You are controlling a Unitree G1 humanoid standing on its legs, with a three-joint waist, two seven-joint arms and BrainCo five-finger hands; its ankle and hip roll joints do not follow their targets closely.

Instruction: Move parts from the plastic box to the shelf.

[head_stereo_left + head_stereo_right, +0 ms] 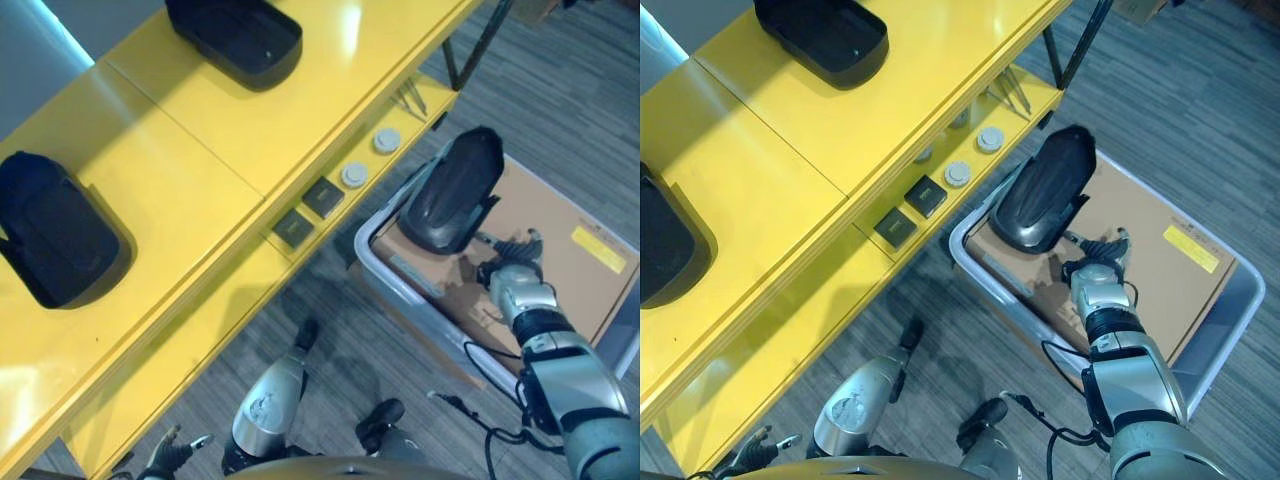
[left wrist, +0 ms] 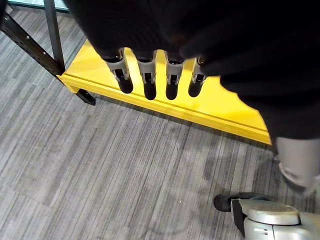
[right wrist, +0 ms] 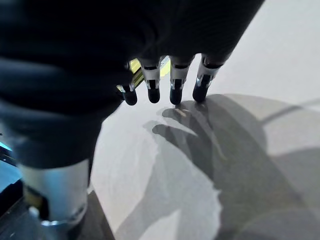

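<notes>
Right robot hand (image 1: 1098, 268) hangs over the brown cardboard sheet (image 1: 1160, 270) inside the grey plastic box (image 1: 1238, 300), fingers (image 3: 174, 87) straight and spread, holding nothing; the right wrist view shows them apart from the pale surface below, with their shadow cast on it. Just beside this robot hand, toward the shelf, a large black moulded part (image 1: 1042, 190) lies in the box, tilted, its upper end leaning at the box's near-shelf rim; whether a fingertip touches it cannot be told. The box sits on the grey striped floor (image 1: 560, 90) close against the yellow shelf (image 1: 200, 170). On the shelf's lower level, near the box: two small black square parts (image 1: 309, 212) side by side, two grey round discs (image 1: 370, 158) beyond them, and a few thin metal pieces (image 1: 411, 98) at the far end. On the shelf's top surface sit two more black moulded parts, one (image 1: 238, 36) at the far end and one (image 1: 58, 230) at the robot's left. Left robot hand (image 1: 170, 456) shows low beside the shelf's lower edge; in the left wrist view its fingers (image 2: 147, 82) extend straight, relaxed, holding nothing, above the floor with the yellow lower board past them.
</notes>
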